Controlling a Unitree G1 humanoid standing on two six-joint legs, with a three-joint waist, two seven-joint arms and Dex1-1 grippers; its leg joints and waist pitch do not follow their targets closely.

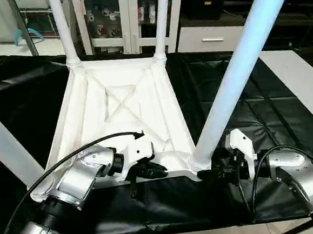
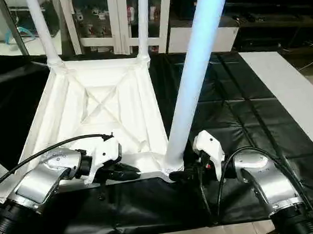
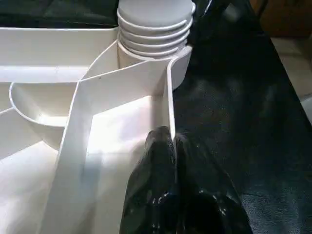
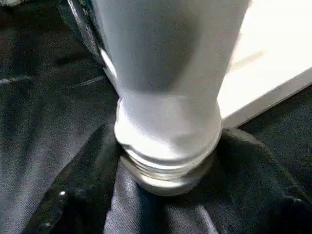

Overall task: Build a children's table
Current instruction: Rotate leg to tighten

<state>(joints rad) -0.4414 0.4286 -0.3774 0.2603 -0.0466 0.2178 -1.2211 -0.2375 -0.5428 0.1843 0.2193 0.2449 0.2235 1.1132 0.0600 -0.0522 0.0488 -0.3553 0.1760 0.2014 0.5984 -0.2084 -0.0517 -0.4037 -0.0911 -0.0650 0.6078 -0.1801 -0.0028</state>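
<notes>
The left gripper (image 1: 150, 170) clamps its fingers (image 3: 168, 165) on the near rim of the upturned children's table (image 1: 124, 106). The right gripper's (image 4: 165, 195) fingers straddle the near-right leg (image 1: 239, 67) at its base, on the black-covered worktop (image 1: 286, 107).

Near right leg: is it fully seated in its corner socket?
Not fully: the leg stands upright in the socket, but thread rings still show above the rim.

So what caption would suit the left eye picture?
Left gripper pinches the upturned table top's rim; right gripper flanks the near-right leg.
</notes>
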